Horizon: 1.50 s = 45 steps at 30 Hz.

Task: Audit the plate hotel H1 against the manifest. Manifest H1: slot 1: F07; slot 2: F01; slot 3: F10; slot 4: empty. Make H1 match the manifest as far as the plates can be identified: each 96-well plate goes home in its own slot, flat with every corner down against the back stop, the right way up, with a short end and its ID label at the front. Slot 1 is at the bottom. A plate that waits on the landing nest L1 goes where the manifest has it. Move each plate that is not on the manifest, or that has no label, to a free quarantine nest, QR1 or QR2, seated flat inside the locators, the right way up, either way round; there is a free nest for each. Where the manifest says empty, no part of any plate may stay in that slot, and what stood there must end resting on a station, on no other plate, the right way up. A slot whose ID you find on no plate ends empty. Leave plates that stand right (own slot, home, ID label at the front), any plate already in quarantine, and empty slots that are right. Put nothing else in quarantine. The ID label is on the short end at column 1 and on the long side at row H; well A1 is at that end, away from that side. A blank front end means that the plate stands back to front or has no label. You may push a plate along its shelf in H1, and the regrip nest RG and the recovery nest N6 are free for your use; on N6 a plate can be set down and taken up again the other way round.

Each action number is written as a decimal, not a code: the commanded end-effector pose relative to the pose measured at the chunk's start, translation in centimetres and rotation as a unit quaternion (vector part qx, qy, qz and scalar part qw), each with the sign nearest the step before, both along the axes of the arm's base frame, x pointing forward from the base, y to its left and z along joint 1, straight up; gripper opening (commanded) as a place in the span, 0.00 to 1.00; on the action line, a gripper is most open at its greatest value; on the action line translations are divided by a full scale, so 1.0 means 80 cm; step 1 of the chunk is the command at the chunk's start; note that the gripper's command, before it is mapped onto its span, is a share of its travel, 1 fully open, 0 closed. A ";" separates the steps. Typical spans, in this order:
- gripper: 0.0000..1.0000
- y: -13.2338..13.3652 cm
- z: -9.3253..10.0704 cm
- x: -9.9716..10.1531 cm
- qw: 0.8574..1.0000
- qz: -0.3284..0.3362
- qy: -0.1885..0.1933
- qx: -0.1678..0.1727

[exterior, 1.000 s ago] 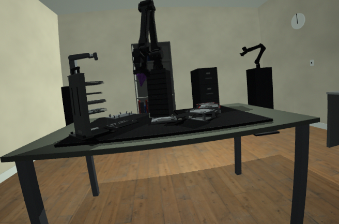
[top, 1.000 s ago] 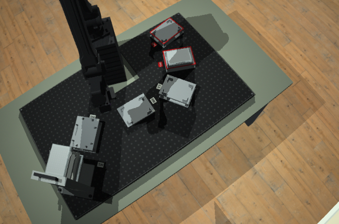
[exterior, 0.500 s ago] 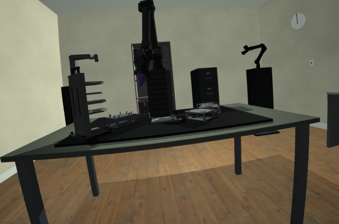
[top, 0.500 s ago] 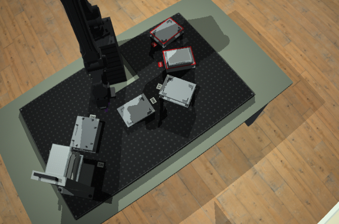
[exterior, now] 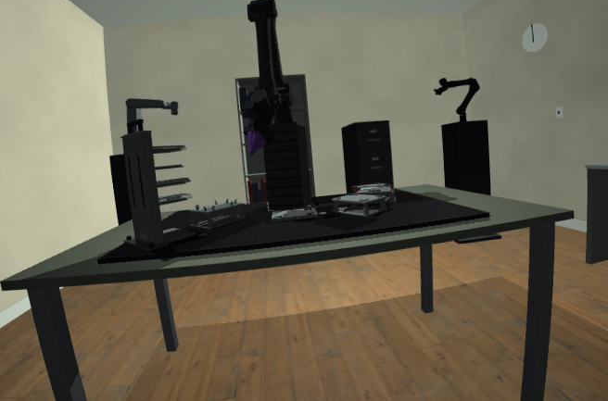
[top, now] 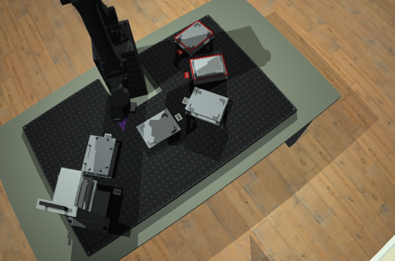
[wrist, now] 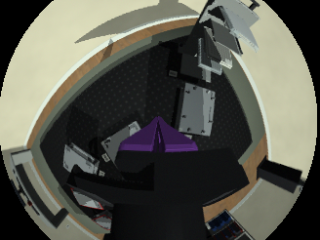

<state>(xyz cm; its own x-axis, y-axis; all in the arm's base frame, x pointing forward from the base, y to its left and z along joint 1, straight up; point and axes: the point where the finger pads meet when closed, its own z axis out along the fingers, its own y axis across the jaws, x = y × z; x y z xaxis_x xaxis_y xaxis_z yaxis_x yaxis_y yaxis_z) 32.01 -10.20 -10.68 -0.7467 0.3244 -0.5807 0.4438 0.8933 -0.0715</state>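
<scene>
The plate hotel H1 [top: 76, 197] stands at the front left corner of the black mat; it also shows in the exterior view [exterior: 146, 190] and the wrist view [wrist: 224, 25]. A white 96-well plate [top: 67, 186] shows from above at its top. The lower shelves and their labels are too small to read. My gripper [top: 123, 125] [exterior: 255, 141] has its purple fingers shut on nothing. It hangs high above the mat, between the arm's base and the hotel. In the wrist view the fingers [wrist: 158, 139] meet at a point.
A flat nest with pegs [top: 99, 155] lies just beyond the hotel. Two grey nests [top: 158, 128] [top: 207, 109] stand mid-mat. Two red-edged quarantine nests stand at the back; the nearer [top: 209, 67] seems to hold a plate, the farther [top: 194, 36] looks bare. The arm's base [top: 127, 69] is behind.
</scene>
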 end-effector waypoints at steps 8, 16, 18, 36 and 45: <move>0.00 0.005 0.002 0.003 0.995 -0.064 -0.074 -0.003; 0.00 -0.019 0.002 -0.001 0.991 -0.091 -0.096 -0.008; 0.00 -0.029 0.008 0.003 0.991 -0.084 -0.102 -0.014; 0.00 -0.096 0.006 -0.008 0.991 -0.083 -0.101 -0.017; 0.00 -0.122 0.002 -0.022 0.992 -0.084 -0.093 -0.015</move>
